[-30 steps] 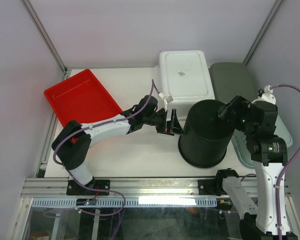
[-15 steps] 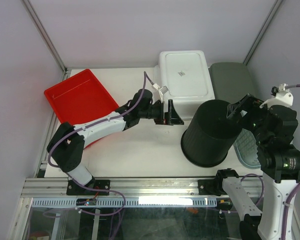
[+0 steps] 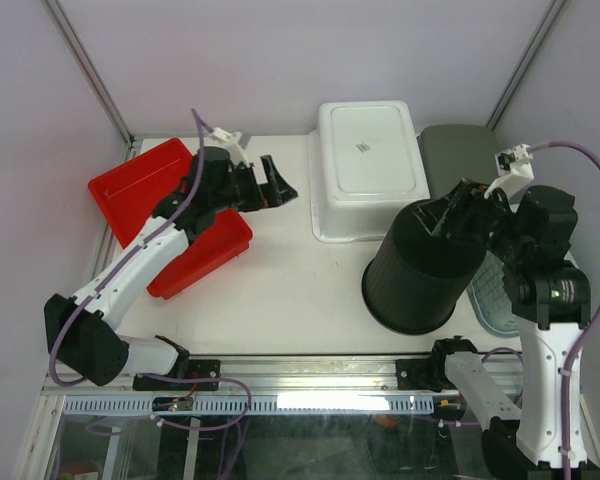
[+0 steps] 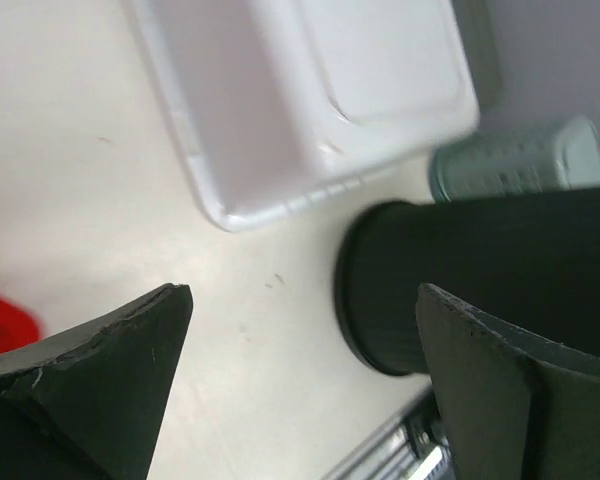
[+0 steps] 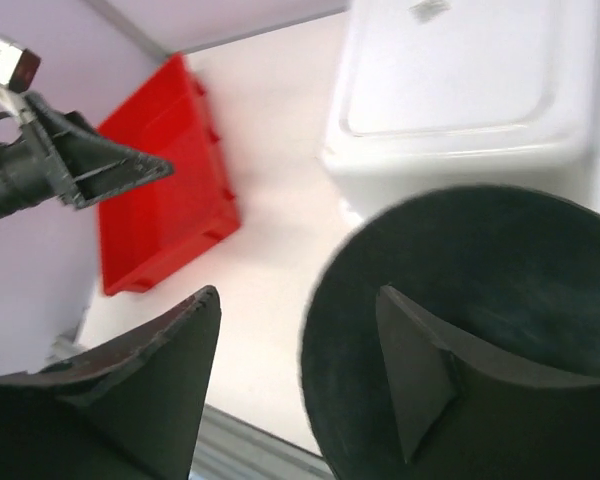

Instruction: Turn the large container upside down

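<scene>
The black bucket (image 3: 415, 270) is sitting on the right side of the table (image 3: 280, 300), wide rim down and flat bottom facing up, so it is standing upside down. The right gripper (image 5: 298, 295) is hovering at that upturned bottom with its fingers (image 5: 420, 380) spread apart. One is hanging over the bucket's top and the other is reaching out past its edge above the table. They are gripping nothing, though I cannot tell whether the inner one is brushing the plastic. Crowding in just behind the bucket is a white tub (image 3: 368, 160), also lying bottom up, with a narrow strip of table showing between the two. A grey tub (image 3: 465, 160) is sitting right beside the white one, toward the right wall. A pale green basket (image 3: 495, 300) is lying against the bucket's right side, mostly hidden under the right arm. Over on the left, a red tray (image 3: 210, 250) is lying at an angle, and the left arm is stretching across it. The left gripper (image 3: 282, 183) is hanging between the tray and the white tub with its fingers wide open and holding nothing. It is staying well apart from the bucket, and bare table is lying between them.
</scene>
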Robot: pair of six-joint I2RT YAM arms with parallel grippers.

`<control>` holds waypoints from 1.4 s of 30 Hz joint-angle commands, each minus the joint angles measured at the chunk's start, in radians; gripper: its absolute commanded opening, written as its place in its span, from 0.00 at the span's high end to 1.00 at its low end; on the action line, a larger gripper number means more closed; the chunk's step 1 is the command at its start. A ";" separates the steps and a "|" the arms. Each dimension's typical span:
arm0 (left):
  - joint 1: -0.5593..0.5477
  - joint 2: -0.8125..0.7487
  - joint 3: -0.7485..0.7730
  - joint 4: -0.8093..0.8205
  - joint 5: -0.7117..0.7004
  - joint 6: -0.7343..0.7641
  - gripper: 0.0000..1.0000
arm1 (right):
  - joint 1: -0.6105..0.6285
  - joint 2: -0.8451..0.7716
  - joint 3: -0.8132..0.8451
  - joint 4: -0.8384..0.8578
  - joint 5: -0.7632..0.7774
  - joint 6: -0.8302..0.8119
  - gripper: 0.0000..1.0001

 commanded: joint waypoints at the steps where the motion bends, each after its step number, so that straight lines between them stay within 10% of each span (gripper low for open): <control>1: 0.147 -0.068 0.028 -0.141 -0.125 0.057 0.01 | 0.056 0.057 -0.055 0.275 -0.273 0.142 0.33; 13: 0.358 0.022 0.130 -0.282 -0.243 0.070 0.01 | 0.933 0.463 0.131 0.241 0.446 0.096 0.14; 33: 0.361 0.656 0.492 -0.268 -0.562 0.121 0.02 | 0.958 0.321 -0.070 0.226 0.604 0.205 0.06; 42: 0.361 0.750 0.538 -0.283 -0.513 0.100 0.51 | 0.959 0.318 -0.093 0.232 0.604 0.217 0.06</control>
